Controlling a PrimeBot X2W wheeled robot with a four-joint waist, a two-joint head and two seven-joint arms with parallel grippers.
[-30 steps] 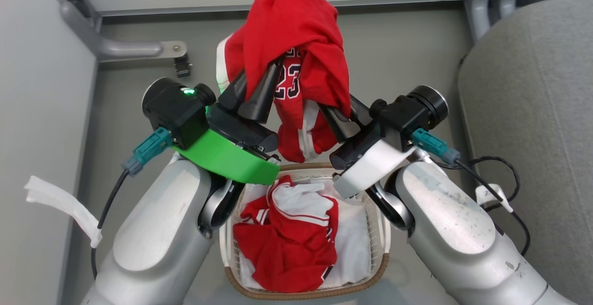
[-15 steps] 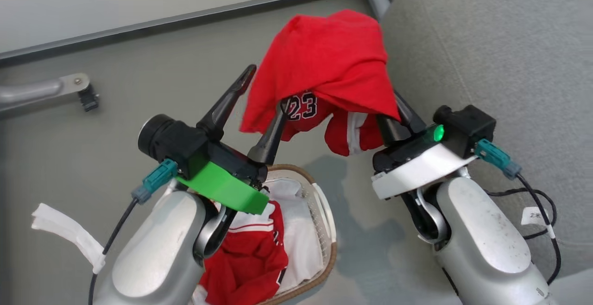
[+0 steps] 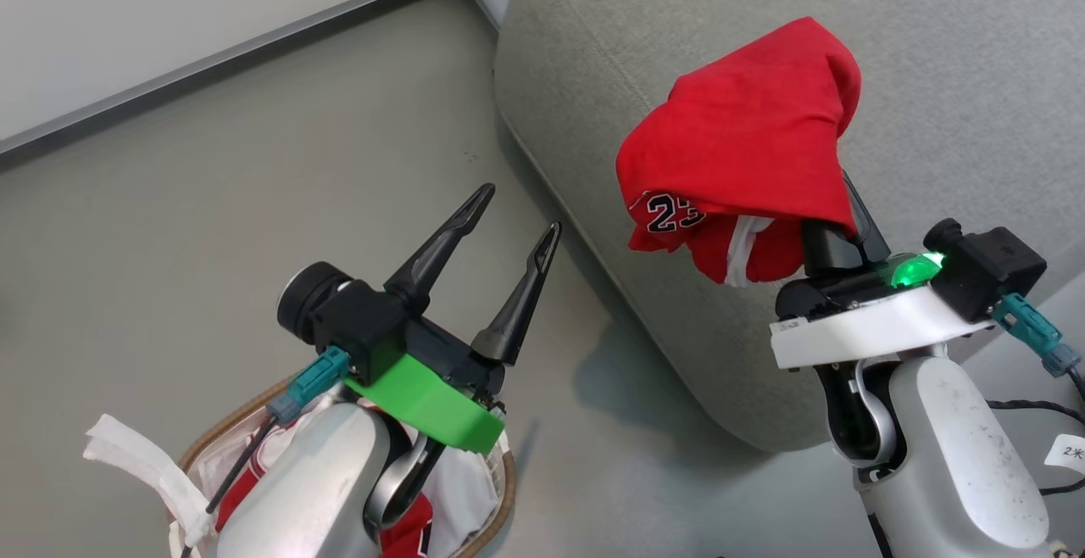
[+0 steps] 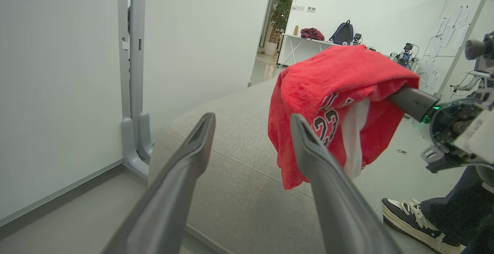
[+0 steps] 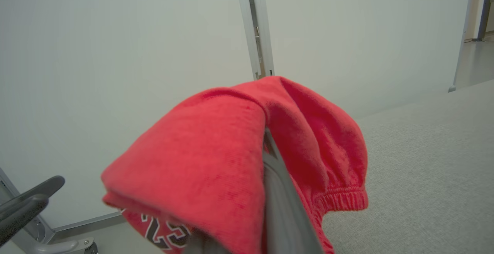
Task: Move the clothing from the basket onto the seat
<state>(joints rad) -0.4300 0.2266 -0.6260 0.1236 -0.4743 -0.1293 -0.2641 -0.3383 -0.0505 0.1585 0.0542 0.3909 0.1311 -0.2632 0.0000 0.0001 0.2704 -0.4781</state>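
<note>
The red clothing (image 3: 746,134) with its "23" lettering hangs bunched over my right gripper (image 3: 835,231), which is shut on it above the grey seat (image 3: 949,41). The cloth hides that gripper's fingertips. From the right wrist, the clothing (image 5: 216,157) drapes across a dark finger (image 5: 279,200). My left gripper (image 3: 521,209) stands open and empty over the floor, left of the seat's rounded edge. Its wrist view looks between its fingers (image 4: 193,149) at the clothing (image 4: 332,88) and the seat (image 4: 235,169). The basket (image 3: 507,490) sits under my left forearm, with more red fabric (image 3: 408,537) inside.
Grey floor (image 3: 254,159) runs left of the seat up to a pale wall. A grey metal frame foot (image 4: 133,138) stands at the seat's far corner. A person's dark shoe (image 4: 409,219) is on the floor beyond the seat. A table with bags (image 4: 324,38) stands far back.
My left gripper has opened and let go of the clothing. The right gripper has carried it to the right, over the seat. The head camera has turned right, so the basket now sits lower left.
</note>
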